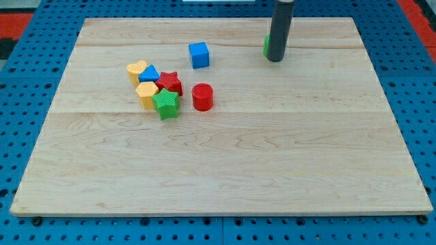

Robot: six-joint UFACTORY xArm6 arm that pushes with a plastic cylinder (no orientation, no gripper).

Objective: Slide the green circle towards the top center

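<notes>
- Near the upper right of the frame, my tip rests on the wooden board, at the lower end of the dark rod that comes down from the top edge.
- The green circle is almost fully hidden behind the rod — only a thin green strip shows on the rod's left side, so it is touching or just beside my tip; which one I cannot tell.
- The green circle lies close to the board's top edge, a little to the right of the top center.
- There is no claw on this arm, only the straight rod, so there is nothing to be wide, narrow or holding.
- The blue cube stands alone in the upper middle, well to the left of my tip.
- The red cylinder stands below the blue cube, just to the right of a cluster of blocks.
- In the cluster at the left of center are the yellow heart, a blue block whose shape is not clear, the red star, a yellow block and the green star — they are packed together, touching or nearly touching.
- Around the board, a blue perforated surface is visible.
</notes>
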